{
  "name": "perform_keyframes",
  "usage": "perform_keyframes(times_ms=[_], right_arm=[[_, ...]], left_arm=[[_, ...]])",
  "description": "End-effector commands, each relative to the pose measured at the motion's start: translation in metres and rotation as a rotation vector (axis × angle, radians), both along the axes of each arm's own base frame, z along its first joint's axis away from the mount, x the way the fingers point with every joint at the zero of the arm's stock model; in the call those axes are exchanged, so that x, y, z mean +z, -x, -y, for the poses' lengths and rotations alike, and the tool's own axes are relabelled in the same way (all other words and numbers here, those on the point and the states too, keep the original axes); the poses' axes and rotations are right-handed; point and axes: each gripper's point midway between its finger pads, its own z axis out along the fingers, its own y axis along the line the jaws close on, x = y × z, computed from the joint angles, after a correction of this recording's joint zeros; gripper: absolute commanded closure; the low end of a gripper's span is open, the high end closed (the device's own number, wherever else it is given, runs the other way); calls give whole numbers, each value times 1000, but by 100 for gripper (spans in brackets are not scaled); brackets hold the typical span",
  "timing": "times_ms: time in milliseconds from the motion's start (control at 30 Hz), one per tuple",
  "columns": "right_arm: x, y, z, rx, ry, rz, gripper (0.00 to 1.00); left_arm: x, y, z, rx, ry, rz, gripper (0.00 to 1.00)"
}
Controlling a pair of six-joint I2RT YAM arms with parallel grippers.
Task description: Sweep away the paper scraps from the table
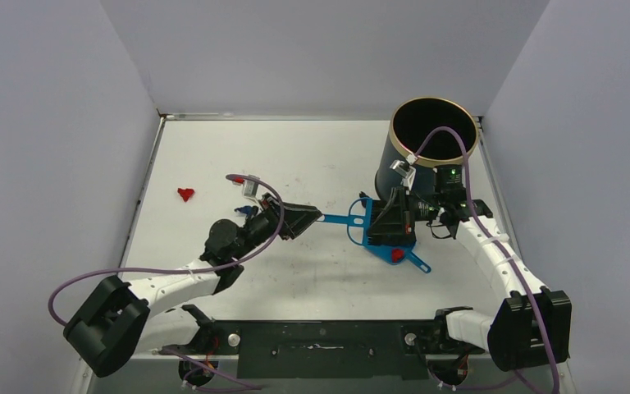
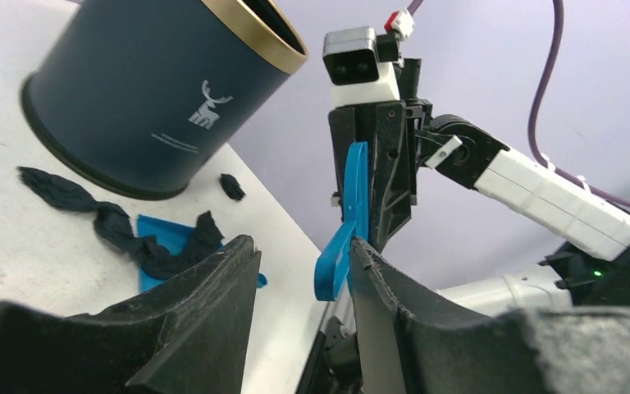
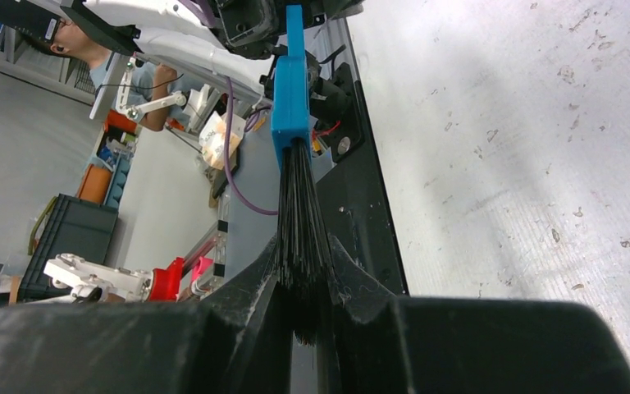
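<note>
My right gripper (image 1: pixel 384 223) is shut on the black bristles (image 3: pixel 302 222) of the blue hand brush (image 1: pixel 346 219), holding it sideways above the blue dustpan (image 1: pixel 381 245). The brush's handle points left at my left gripper (image 1: pixel 312 217), which is open. In the left wrist view the handle tip (image 2: pixel 334 261) lies between the open jaws, against the right finger (image 2: pixel 394 295). Paper scraps on the table (image 1: pixel 312 156): a red one (image 1: pixel 185 194) at the left, a dark blue one (image 1: pixel 246 210) by my left wrist, a red one (image 1: pixel 397 255) on the dustpan. Black strips (image 2: pixel 115 223) lie across the dustpan (image 2: pixel 160 232).
A tall dark blue bin with a gold rim (image 1: pixel 431 139) stands at the back right, just behind my right gripper; it also shows in the left wrist view (image 2: pixel 156 90). A small black scrap (image 2: pixel 231 186) lies beside its base. Grey walls close in the table's sides.
</note>
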Motion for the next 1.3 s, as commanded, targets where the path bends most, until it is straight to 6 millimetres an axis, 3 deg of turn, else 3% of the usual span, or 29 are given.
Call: perform_keyframes(times_ms=[0, 133, 333, 500, 667, 1033, 1067, 1267], right_arm=[[13, 0, 2, 16, -38, 78, 95], [10, -5, 3, 4, -32, 69, 95], [6, -9, 3, -8, -20, 63, 95], [5, -8, 4, -11, -18, 55, 95], [5, -7, 4, -7, -22, 49, 95], [-2, -7, 3, -11, -20, 10, 93], [-3, -8, 3, -12, -19, 9, 88], [-2, -16, 4, -43, 19, 75, 32]], left_arm=[[27, 24, 9, -166, 98, 63, 57], [27, 36, 15, -255, 118, 62, 58], [23, 34, 15, -249, 116, 48, 72], [23, 28, 11, -219, 114, 39, 68], [24, 21, 10, -188, 104, 46, 69], [18, 17, 10, -158, 33, 41, 100], [16, 17, 9, -150, 4, 43, 100], [7, 34, -1, -162, -173, 44, 100]])
